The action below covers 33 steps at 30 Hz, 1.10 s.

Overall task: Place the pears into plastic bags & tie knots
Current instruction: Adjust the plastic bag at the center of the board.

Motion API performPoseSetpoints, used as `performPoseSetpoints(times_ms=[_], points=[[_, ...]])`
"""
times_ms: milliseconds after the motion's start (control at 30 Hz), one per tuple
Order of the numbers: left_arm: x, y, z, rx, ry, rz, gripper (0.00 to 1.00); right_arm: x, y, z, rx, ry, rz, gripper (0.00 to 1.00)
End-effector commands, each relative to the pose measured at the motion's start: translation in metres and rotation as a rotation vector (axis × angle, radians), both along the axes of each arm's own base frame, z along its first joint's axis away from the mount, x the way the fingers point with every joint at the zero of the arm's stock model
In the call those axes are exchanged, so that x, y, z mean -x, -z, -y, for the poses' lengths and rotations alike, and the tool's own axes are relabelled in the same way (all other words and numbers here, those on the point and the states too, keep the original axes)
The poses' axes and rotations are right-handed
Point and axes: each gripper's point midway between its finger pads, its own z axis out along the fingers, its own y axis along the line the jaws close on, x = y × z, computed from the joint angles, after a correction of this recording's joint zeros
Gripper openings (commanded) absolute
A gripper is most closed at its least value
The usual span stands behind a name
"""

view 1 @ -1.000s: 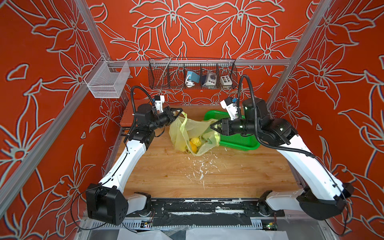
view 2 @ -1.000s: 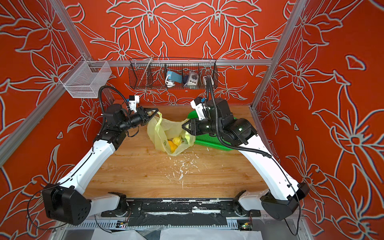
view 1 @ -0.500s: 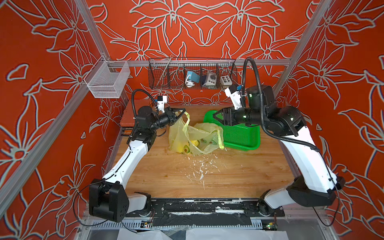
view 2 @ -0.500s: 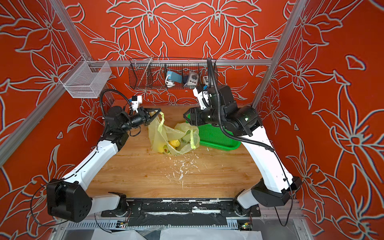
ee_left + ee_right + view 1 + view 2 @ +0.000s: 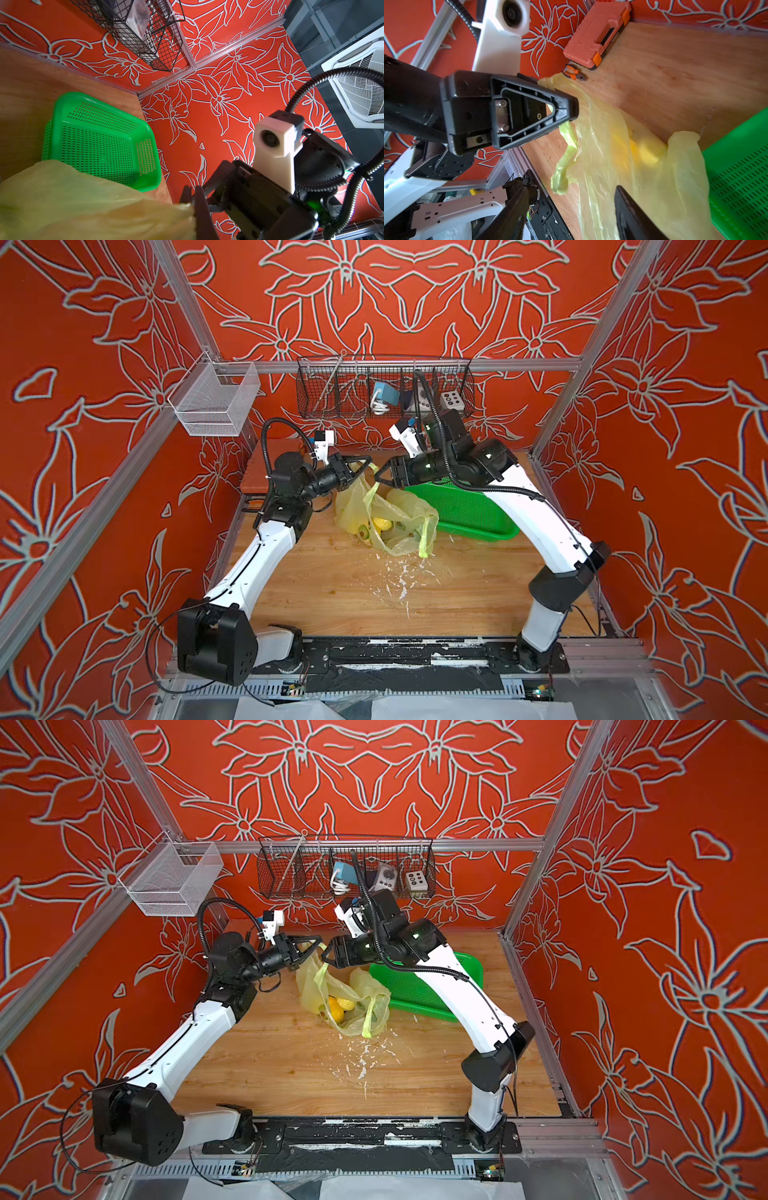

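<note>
Yellow-green plastic bag (image 5: pixel 399 512) slumps mid-frame on my wooden table (image 5: pixel 332 593), beside the green basket (image 5: pixel 469 510), with the pears (image 5: pixel 381 524) inside. My right gripper (image 5: pixel 378 480) has swung left since before, jaws spread and empty. My left gripper (image 5: pixel 368 461) pinches one loop handle (image 5: pixel 566 133).

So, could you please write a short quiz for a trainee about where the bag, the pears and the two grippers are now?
1. True or false: the green basket holds no pear.
2. Which gripper pinches a handle of the plastic bag? A: left; B: right; C: both.
3. Fill the gap: the pears lie inside the ____.
Key: 1 true. 2 A: the left gripper is shut on it; the right gripper is open. 3 plastic bag.
</note>
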Motion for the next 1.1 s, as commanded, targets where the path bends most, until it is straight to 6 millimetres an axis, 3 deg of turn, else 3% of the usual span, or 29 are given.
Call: performPoseSetpoints(times_ms=[0,100,233,267,367,400,467,567,733,900,1067], points=[[0.009,-0.014,-0.001,0.003,0.012,0.061,0.0,0.008,-0.021,-0.012,-0.066,-0.038,0.03,0.62],[0.009,-0.013,-0.001,-0.003,0.012,0.06,0.0,0.004,-0.014,-0.014,-0.053,-0.028,0.027,0.41],[0.009,-0.008,-0.001,-0.009,0.013,0.047,0.0,0.001,-0.021,-0.01,-0.055,-0.011,0.061,0.0],[0.007,-0.006,-0.002,-0.017,0.006,0.035,0.0,0.002,-0.027,-0.008,-0.061,-0.011,0.076,0.0],[0.003,-0.014,-0.019,-0.074,-0.09,0.053,0.54,0.007,-0.051,0.005,-0.059,-0.005,0.133,0.0],[0.005,-0.024,-0.029,-0.093,-0.147,0.088,0.67,0.009,-0.057,0.009,-0.055,-0.006,0.149,0.0],[0.01,-0.046,-0.044,-0.135,-0.247,0.163,0.84,0.015,-0.071,0.018,-0.045,-0.011,0.174,0.0],[0.016,-0.074,-0.051,-0.183,-0.297,0.262,0.92,0.021,-0.083,0.025,-0.039,-0.022,0.192,0.0],[0.013,-0.089,-0.047,-0.299,-0.29,0.38,0.97,0.024,-0.082,0.023,-0.041,-0.054,0.185,0.0],[0.025,-0.072,-0.025,-0.485,-0.212,0.556,0.97,0.024,-0.071,0.02,-0.016,-0.091,0.182,0.0],[0.052,-0.049,-0.007,-0.512,-0.165,0.633,0.97,0.022,-0.056,0.019,0.02,-0.112,0.163,0.0]])
